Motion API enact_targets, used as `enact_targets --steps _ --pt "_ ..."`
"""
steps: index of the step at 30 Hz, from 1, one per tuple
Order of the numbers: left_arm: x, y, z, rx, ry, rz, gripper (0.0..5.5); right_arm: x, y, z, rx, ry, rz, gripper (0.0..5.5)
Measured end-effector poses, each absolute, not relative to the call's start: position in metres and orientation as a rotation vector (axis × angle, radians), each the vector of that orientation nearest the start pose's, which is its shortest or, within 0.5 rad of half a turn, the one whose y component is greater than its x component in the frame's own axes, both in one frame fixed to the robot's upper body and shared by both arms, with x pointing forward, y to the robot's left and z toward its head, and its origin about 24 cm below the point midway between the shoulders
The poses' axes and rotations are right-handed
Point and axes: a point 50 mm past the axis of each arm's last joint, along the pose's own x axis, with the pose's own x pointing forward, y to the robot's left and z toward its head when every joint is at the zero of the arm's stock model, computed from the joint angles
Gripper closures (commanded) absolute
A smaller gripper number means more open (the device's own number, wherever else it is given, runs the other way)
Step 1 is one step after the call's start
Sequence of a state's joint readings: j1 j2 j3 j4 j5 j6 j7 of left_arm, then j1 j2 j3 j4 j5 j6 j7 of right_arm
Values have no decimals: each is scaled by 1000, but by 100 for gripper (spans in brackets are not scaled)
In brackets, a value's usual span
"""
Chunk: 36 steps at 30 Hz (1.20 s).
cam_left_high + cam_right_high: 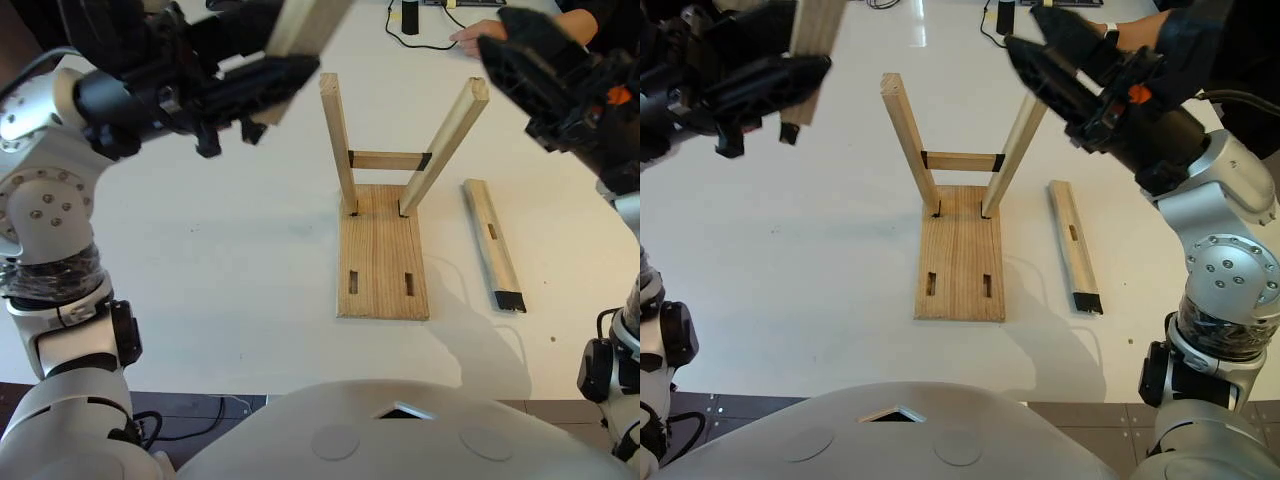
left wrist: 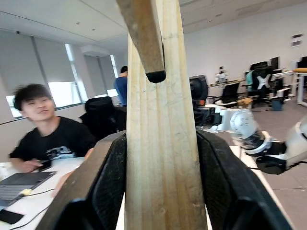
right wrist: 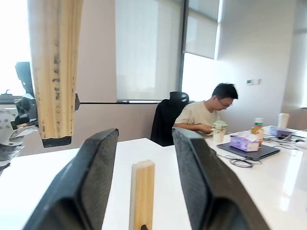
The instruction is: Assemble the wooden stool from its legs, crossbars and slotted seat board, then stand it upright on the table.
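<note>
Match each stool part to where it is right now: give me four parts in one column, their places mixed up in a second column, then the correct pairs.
Parts:
1. seat board
2. crossbar
3. loose leg
4. raised leg

Places:
A. clamped in the left gripper
B. joining the two standing legs
C. flat on the table, two slots filled
D. lying on the table, right of the seat board

Pairs: 1-C, 2-B, 3-D, 4-A

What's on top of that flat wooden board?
Two pale wooden legs, joined by a short crossbar, stand in the board's far slots; their ends inside are hidden. The near slots are empty.
</note>
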<state>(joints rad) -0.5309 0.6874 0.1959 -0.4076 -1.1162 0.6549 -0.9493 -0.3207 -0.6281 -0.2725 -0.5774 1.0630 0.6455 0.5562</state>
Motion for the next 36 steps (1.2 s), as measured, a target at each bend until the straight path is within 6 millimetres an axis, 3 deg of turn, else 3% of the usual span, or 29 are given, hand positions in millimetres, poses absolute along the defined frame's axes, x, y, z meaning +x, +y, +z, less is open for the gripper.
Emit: enact_targets --steps 6,13,25,30,36 --pt "224 148 250 -109 -251 -1577 346 213 -157 239 80 -251 1209 277" --pt "226 143 244 -117 -222 -1602 346 200 -151 247 114 -250 1366 277" --pt "224 138 232 -67 -178 -1626 346 199 -140 256 141 -264 1412 277" --pt "223 136 227 -61 -161 -1644 346 199 -138 255 148 -253 1433 338" --pt "223 135 225 -68 -153 -1658 346 197 -140 254 119 -228 1466 344"
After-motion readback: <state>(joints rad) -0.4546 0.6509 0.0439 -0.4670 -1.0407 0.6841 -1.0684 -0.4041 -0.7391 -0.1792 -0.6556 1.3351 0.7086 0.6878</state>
